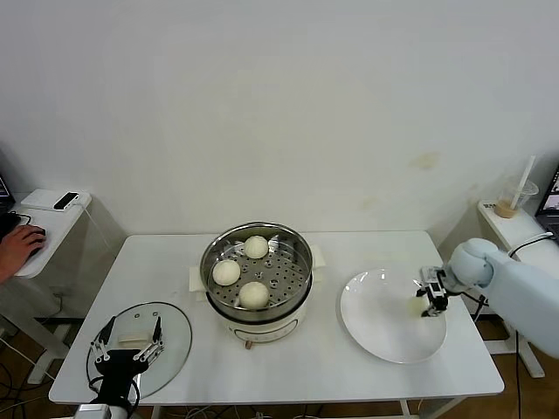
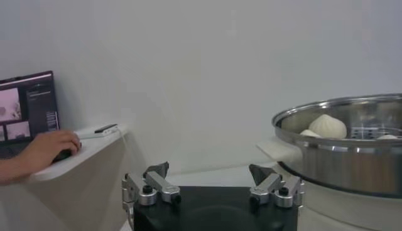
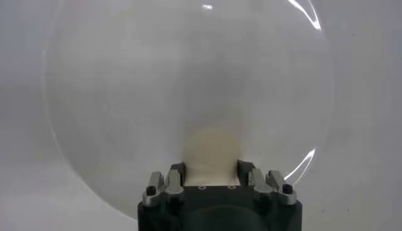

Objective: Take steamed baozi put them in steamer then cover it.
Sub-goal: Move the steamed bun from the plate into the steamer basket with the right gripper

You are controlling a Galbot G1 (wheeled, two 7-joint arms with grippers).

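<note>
Steamed baozi (image 3: 210,147): soft, light, easily dented. It lies on the plate (image 1: 371,327) near the table's right edge, clamped across its sides by the right gripper (image 1: 431,298). Left gripper (image 1: 127,346) hangs spread above the cover (image 1: 179,336).

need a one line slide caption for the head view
Right gripper shut on the last baozi over the white plate; three buns sit in the steamer; left gripper open above the glass lid.
</note>
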